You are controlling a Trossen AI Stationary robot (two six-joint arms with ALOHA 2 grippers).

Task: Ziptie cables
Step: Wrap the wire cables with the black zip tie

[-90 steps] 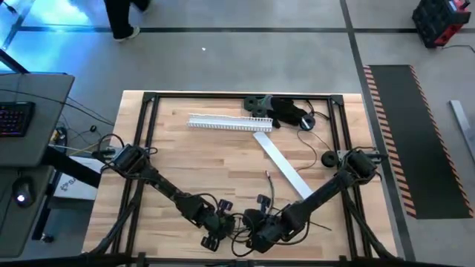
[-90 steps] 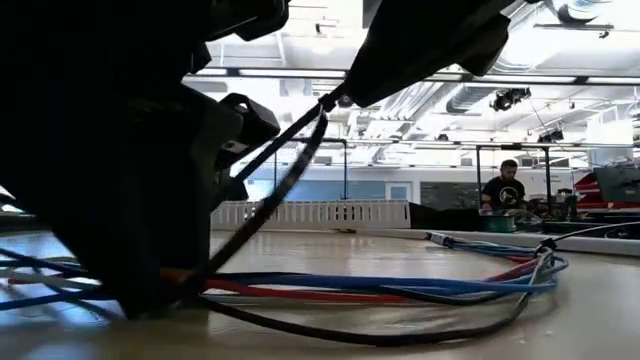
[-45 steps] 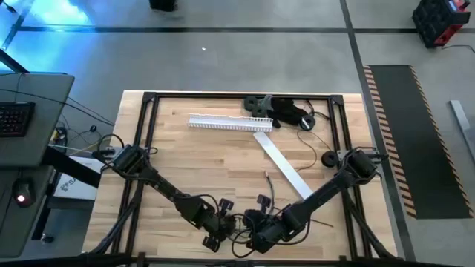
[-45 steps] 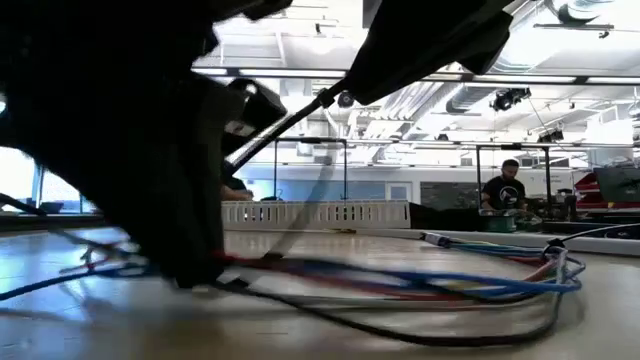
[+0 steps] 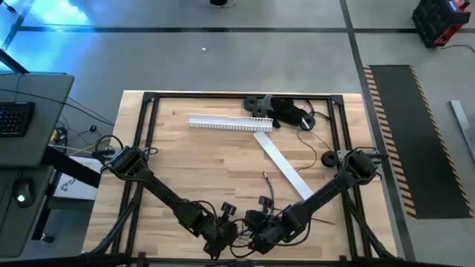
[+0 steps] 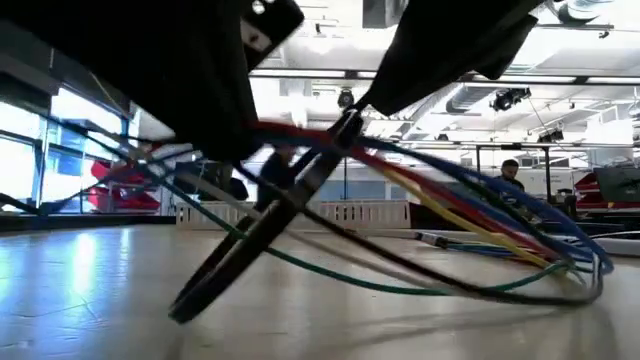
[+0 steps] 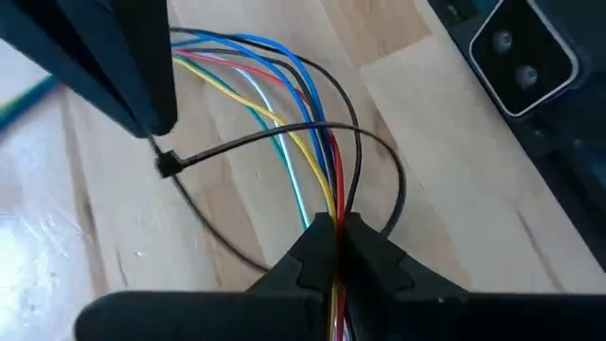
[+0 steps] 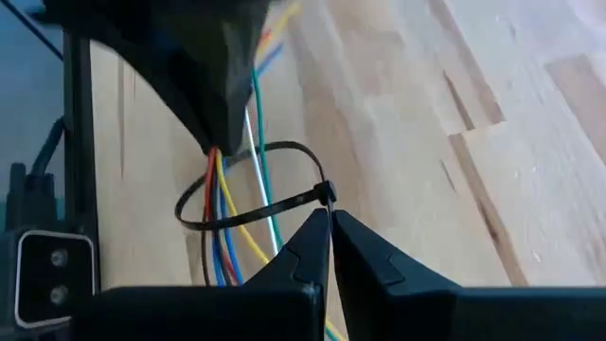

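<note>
Between both pincers, thin floppy cables (image 7: 284, 123) loop.

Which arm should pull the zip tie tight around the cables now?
Right, probably. The right gripper is shut on the zip tie tail beside its head, the loop loose around the cables. The left gripper is shut on the cables, so it can brace.

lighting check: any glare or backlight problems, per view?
Low view: both arms are backlit black silhouettes against bright windows and ceiling lights, and window glare lies on the table at left. High view: bright glare patch on the floor, upper left; tabletop evenly lit. Left wrist view: even light on the cables in the left end effector. Right wrist view: even light on the zip tie at the right end effector.
</note>
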